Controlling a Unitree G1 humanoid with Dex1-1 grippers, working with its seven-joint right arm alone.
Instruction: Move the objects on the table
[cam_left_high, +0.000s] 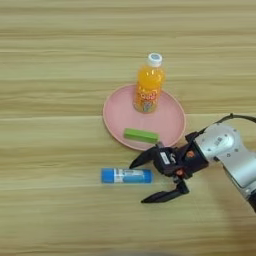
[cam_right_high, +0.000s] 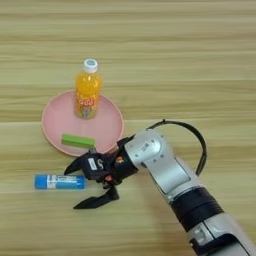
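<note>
On the tabletop (cam_left_high: 50, 150), the blue tube (cam_left_high: 126, 175) was lain just left of the wide-open, empty claw (cam_left_high: 143, 181), seemingly aligned for grasping; green bar (cam_left_high: 141, 135) and bottle (cam_left_high: 149, 85) were kept on the pink plate (cam_left_high: 115, 117).

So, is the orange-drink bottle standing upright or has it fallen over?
Upright. The orange-drink bottle stands on the pink plate, with its white cap at the top and its base on the plate.
</note>
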